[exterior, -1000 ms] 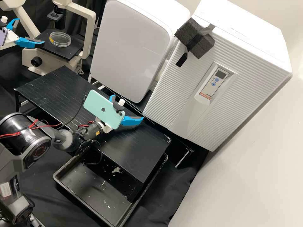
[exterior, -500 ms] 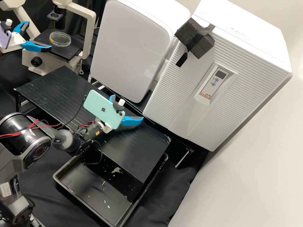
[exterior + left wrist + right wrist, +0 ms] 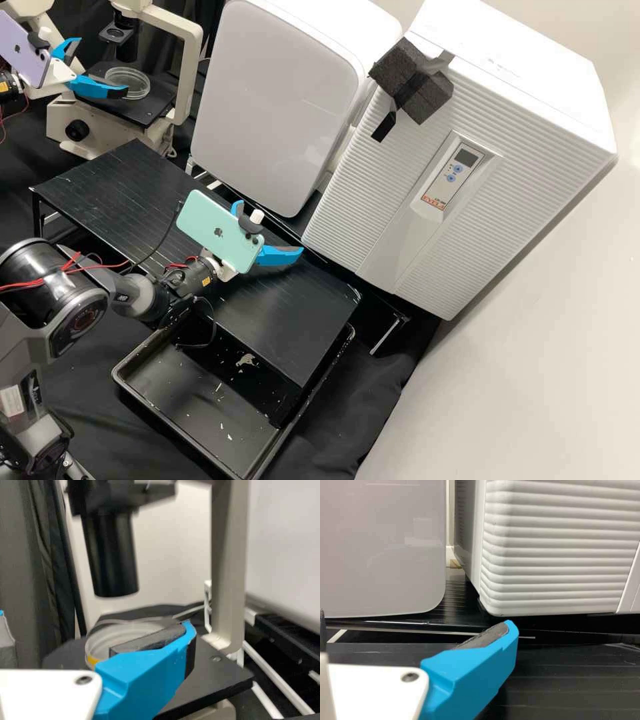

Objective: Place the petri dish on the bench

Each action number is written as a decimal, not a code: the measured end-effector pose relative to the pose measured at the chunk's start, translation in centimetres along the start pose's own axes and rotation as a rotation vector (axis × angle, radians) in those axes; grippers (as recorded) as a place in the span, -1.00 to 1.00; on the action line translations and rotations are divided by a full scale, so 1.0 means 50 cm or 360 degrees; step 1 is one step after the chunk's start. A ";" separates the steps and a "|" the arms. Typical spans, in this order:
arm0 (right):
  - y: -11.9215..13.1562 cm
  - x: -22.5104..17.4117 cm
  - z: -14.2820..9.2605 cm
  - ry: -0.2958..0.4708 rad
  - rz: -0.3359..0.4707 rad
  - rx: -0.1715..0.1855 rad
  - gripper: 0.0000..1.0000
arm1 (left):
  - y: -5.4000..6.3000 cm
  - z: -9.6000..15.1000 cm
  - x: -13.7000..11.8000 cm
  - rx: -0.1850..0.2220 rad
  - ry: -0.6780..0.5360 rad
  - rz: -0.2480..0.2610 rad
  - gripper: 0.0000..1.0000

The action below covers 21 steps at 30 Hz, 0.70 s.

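Note:
The clear petri dish lies on the black microscope stage. My left gripper stands open beside it at the upper left of the high view, one blue finger overlapping the dish's near side. In the left wrist view, a dark-padded finger partly covers the petri dish, which has a yellow mark on its rim; the left gripper holds nothing there. Over the black slatted bench, my right gripper is open and empty. The right wrist view shows the right gripper facing the white cabinets.
The microscope's pale frame rises beside the stage, and its black lens barrel hangs above the dish. Two white cabinets stand behind the bench. A black tray with white scraps lies at the bench's front.
My left gripper has come in from the left edge of the high view, rightward to the dish, its fingers apart throughout. The dish and the right arm have kept still.

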 end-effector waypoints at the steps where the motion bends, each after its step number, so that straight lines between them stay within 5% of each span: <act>1: 0.000 0.000 0.000 0.0000 0.0000 0.0000 1.00 | -0.001 -0.002 0.007 -0.0011 0.0005 -0.0018 1.00; 21: 0.000 0.000 0.000 0.0000 0.0000 0.0000 1.00 | -0.031 -0.003 0.050 -0.0052 -0.0023 -0.0122 1.00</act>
